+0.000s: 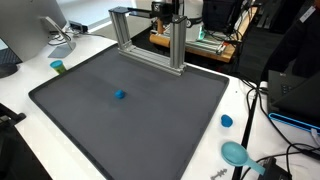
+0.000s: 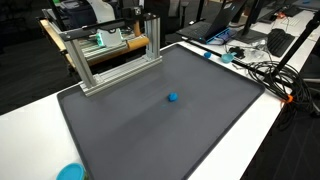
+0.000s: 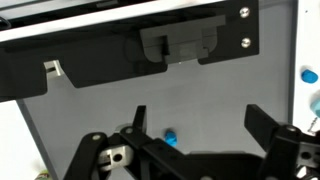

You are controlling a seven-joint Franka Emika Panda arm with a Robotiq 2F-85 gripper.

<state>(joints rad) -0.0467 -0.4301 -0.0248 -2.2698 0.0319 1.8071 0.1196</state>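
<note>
One small blue ball [image 1: 119, 96] near the middle of a grey mat [image 1: 160, 130] on a white tabletop [image 1: 85, 48], claw [image 3: 198, 128] wide open and empty, ball seen between its fingers below the middle of the wrist view, untouched, metal frame [image 1: 150, 42] at one o'clock of the ball, blue lid [image 1: 227, 121] at four o'clock.

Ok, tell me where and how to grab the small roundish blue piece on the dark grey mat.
Take the small roundish blue piece across its middle, coming straight down from above. It is low and compact and lies alone on the flat dark grey mat, so a side approach would likely just push it. The open gripper looks wide enough to straddle it.
</note>
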